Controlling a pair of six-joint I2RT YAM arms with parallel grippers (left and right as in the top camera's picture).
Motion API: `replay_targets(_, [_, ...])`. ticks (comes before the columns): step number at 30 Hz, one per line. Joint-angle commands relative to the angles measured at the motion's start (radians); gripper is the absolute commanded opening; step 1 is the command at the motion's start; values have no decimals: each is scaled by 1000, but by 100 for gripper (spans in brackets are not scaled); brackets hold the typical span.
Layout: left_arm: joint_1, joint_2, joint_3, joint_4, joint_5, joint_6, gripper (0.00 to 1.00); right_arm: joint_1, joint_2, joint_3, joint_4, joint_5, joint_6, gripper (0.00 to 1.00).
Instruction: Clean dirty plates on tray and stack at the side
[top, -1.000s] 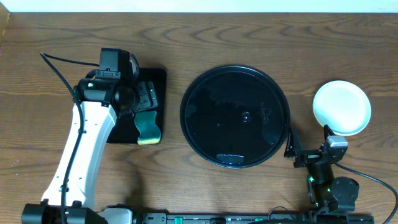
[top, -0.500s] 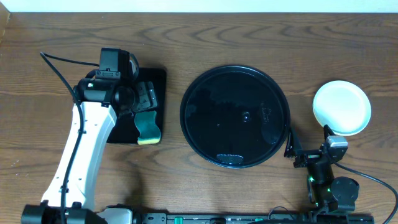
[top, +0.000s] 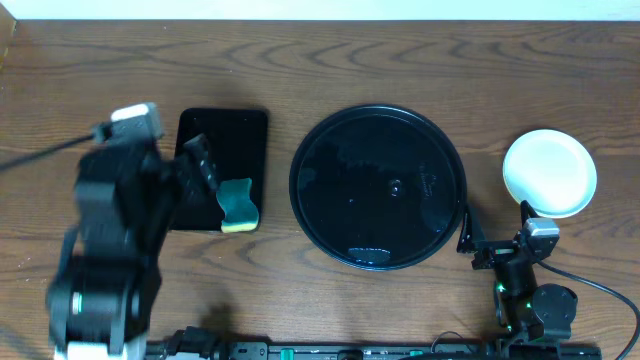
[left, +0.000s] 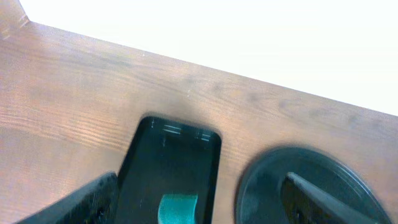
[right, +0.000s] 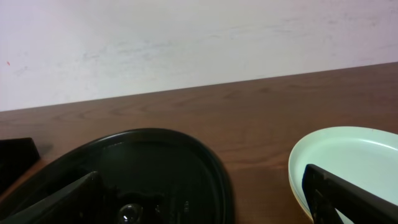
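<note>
The plates (top: 549, 172) sit in one stack on the bench (top: 400, 60), right of the round tray (top: 340, 170), which is bare. The green sponge (top: 238, 203) lies on the small rectangular tray (top: 225, 135). The left claw (left: 200, 180) gapes wide and empty, its arm blurred; the right claw (right: 200, 174) is also spread wide, holding nothing. The job looks all but finished. Parking well means lifting the left arm clear of the sponge and keeping the right off the stack.

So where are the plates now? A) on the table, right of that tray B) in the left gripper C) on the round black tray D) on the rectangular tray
A: the plates sit on the table right of the tray, which holds none.
</note>
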Motion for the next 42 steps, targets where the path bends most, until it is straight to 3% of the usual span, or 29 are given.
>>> replay_targets(1, [14, -137, -152, 107, -8, 48, 84, 9, -4, -2, -5, 7, -4, 99])
replay_targets(9, [85, -437, -563, 452, 140, 63, 84, 9, -4, -2, -5, 7, -4, 99])
replay_targets(19, [95, -804, -918, 553, 87, 89, 84, 9, -4, -2, -5, 7, -4, 99])
replay_targets(30, [83, -832, -1143, 817, 52, 89, 84, 9, -4, -2, -5, 7, -4, 99])
replay_targets(42, [66, -832, -1140, 795, 48, 89, 84, 9, -3, -2, -5, 6, -4, 99])
